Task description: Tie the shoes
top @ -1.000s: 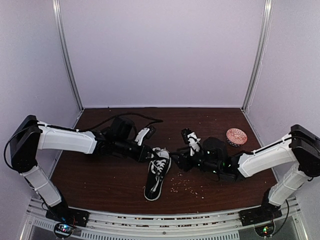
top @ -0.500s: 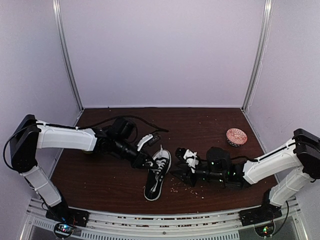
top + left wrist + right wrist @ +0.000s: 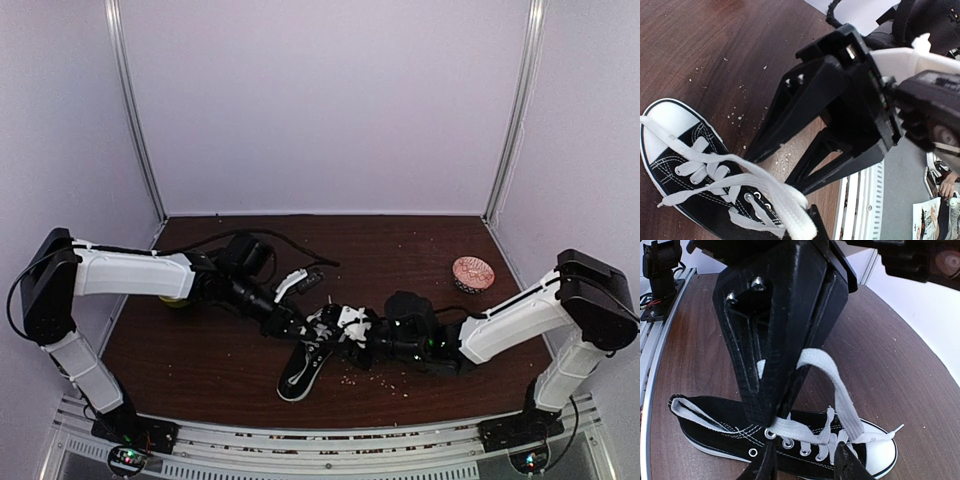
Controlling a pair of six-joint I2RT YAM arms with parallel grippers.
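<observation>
Top view places the shoe (image 3: 296,374) on the table's (image 3: 200,370) middle, the grip unclear. The right wrist view shows the left gripper (image 3: 767,417) pinching 1 lace (image 3: 844,405), the right gripper (image 3: 805,449) spread over the eyelets (image 3: 787,443)

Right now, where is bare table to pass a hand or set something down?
Free: rear strip between cable and bowl; near-left patch between left arm and shoe. Crowded: centre, left hand holding a lace, right hand alongside.

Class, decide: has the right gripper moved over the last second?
Yes: the right gripper has shifted left, away from the pink bowl, reaching the shoe.
</observation>
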